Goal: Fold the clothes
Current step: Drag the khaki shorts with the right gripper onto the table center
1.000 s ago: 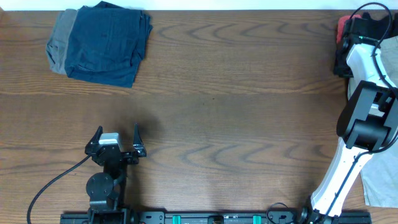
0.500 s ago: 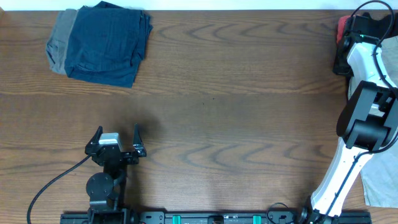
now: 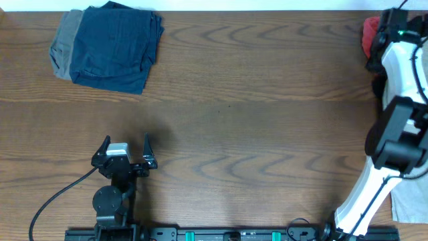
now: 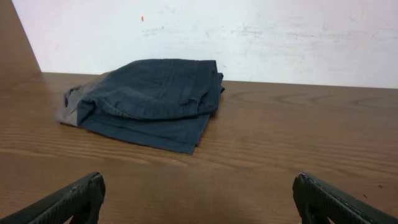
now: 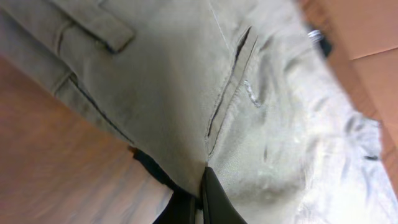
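Light khaki shorts with a belt loop and a pocket seam fill the right wrist view, pale lining to their right. My right gripper is shut, pinching a fold of that khaki fabric. Overhead, the right arm reaches to the far right corner beside a red piece. Folded navy clothes lie on a grey piece at the far left, and the left wrist view shows the navy stack too. My left gripper rests open near the front edge, nothing between its fingers.
Pale fabric lies at the table's right front corner, partly under the right arm. A black cable runs from the left arm toward the front left. A white wall stands behind the table's far edge.
My right gripper has closed on the khaki fabric, and the right arm has shifted slightly toward the far right corner. The left arm has not moved.
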